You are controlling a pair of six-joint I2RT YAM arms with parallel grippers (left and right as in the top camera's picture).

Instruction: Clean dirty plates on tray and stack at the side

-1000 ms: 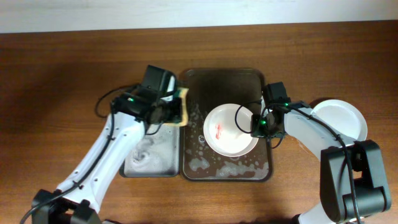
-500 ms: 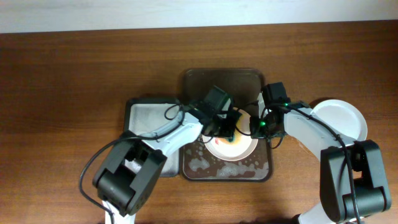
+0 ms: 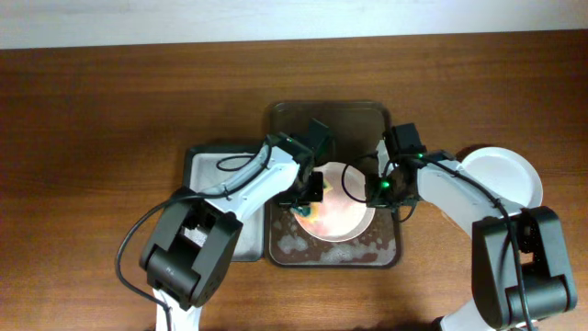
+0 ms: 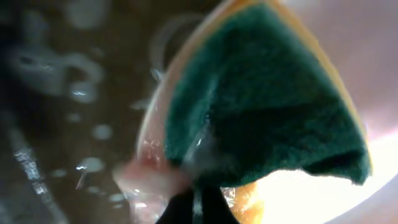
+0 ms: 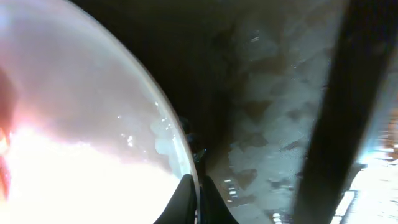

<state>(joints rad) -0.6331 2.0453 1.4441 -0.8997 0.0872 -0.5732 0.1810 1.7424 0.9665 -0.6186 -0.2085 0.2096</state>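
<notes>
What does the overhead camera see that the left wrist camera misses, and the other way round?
Only overhead: the right gripper at the rim of the plate, a second plate on the table to the right, and the grey tray. Only left wrist: the rough green face and yellow edge of the sponge up close, plus droplets on the wet tray. Both: the sponge on the plate, in the tray.

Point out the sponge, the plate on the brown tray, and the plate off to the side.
sponge (image 4: 261, 99), left wrist view, green scouring face.
dirty plate (image 3: 344, 216), overhead view, pinkish middle.
side plate (image 3: 505, 175), overhead view, bare white middle.
</notes>
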